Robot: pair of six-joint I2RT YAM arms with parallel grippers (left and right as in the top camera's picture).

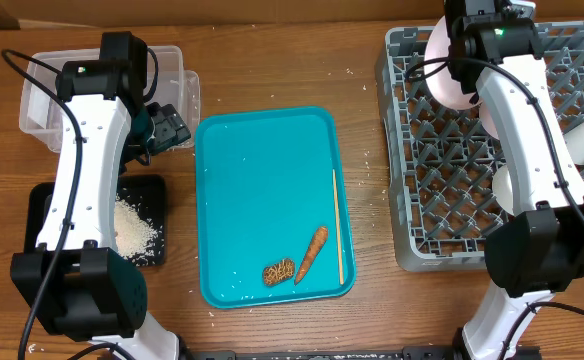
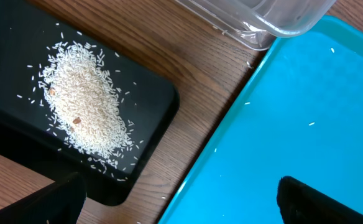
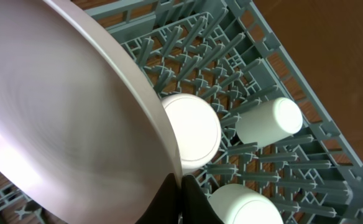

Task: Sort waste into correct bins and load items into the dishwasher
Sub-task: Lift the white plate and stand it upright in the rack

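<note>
While your right gripper (image 3: 183, 186) pinches the large plate (image 3: 63, 106) by its rim at the dish rack's (image 1: 442, 200) far-left corner, your left gripper (image 2: 181, 202) hangs spread wide between the black tray (image 2: 150, 93), heaped with rice (image 2: 85, 112), and the teal tray (image 1: 262, 180), whose near-right corner holds the carrot piece (image 1: 312, 252) and brown lump (image 1: 278, 271).

A loose heap of white rice (image 2: 82, 109) lies in the flat black tray (image 2: 163, 102), with the clear tub (image 1: 177, 65) beyond it. A small orange carrot piece (image 1: 312, 252) and a brown ridged lump (image 1: 278, 271) lie side by side on the teal tray (image 1: 262, 180). A large white plate (image 3: 63, 124) is tilted on edge over the grey dish rack (image 1: 412, 160), where a bowl (image 3: 194, 130) and a cup (image 3: 268, 121) sit among the pegs.
</note>
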